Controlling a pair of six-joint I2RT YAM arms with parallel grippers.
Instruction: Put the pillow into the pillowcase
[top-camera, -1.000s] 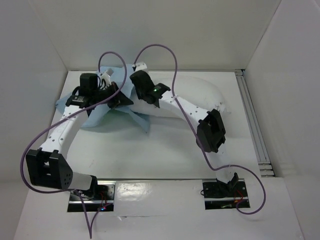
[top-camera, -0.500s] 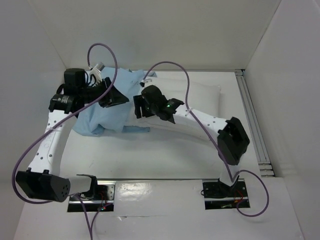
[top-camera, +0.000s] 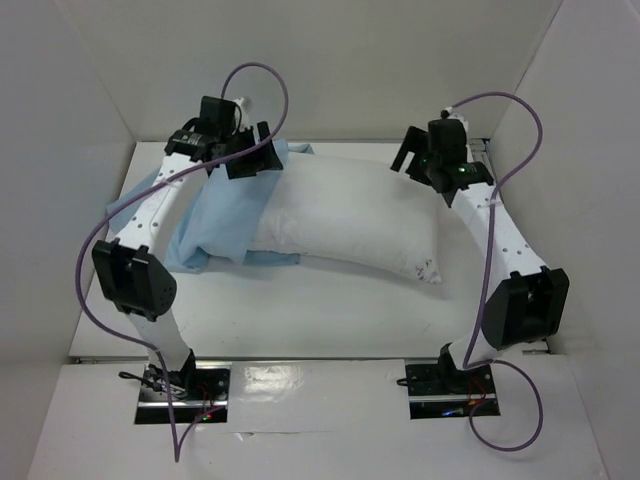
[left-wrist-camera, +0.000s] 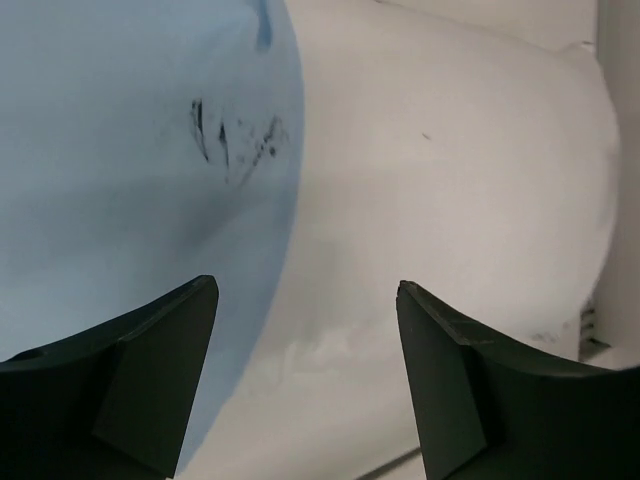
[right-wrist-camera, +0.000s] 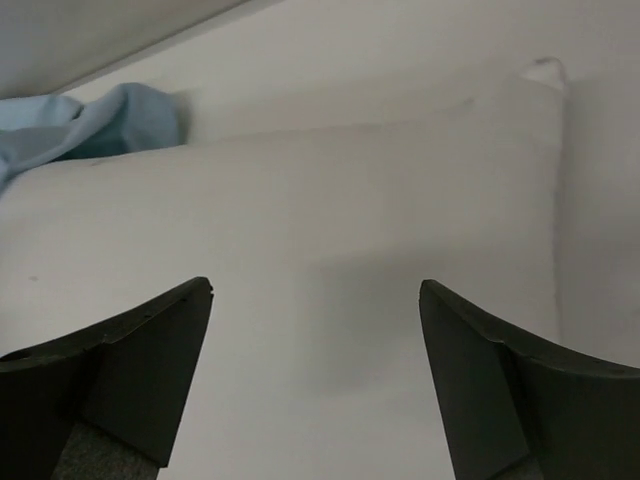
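Shows the pillow (top-camera: 350, 215) lying left to right across the middle of the tabletop (top-camera: 320, 310), plump and white, with its right and middle parts bare. Shows the pillowcase (top-camera: 225, 215), light-blue face up, covering the pillow's left end: blue cloth over the top of that end, more blue peeking out beneath the near edge, loose folds spilling left onto the tabletop. Puts only that left end in the sleeve; hides how deep behind the cloth. Sets the left fingers (top-camera: 250, 160) at the far left, over the far edge of the pillowcase, spread wide with nothing between them. From the left wrist, looks down on the curved blue hem (left-wrist-camera: 120, 150) meeting white pillow (left-wrist-camera: 450, 200). Sets the right fingers (top-camera: 412, 158) at the far right, above the pillow's far right corner, likewise parted wide and gripping nothing. From the right wrist, takes in bare pillow (right-wrist-camera: 300, 250) below and a bunch of blue pillowcase (right-wrist-camera: 90, 120) at the far left.
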